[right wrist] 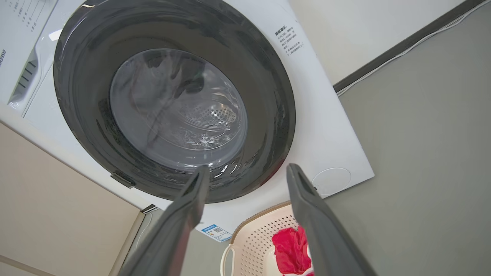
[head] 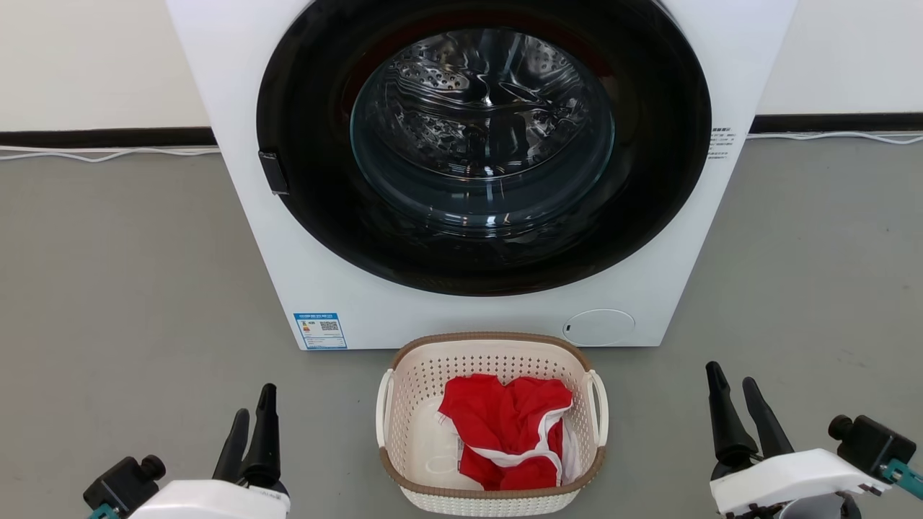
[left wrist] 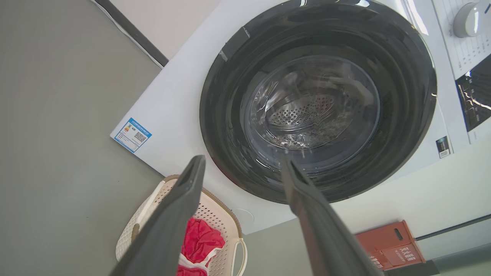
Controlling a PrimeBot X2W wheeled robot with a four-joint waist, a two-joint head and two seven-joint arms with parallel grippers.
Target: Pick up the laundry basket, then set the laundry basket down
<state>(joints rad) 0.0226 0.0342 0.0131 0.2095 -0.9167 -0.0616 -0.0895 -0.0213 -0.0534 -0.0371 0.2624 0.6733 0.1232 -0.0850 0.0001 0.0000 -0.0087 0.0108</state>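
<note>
Dark tapered left gripper (head: 254, 400), perforated cream laundry basket (head: 425, 375)

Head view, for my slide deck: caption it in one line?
Laundry basket with red cloth on the floor before the washer, open left gripper and right gripper flanking it.

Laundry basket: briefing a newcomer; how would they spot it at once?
Find the white washer with the round dark door. On the grey floor before it sits the laundry basket. It alone is cream and perforated, with a brown rim, loop handles and red cloth inside.
</note>
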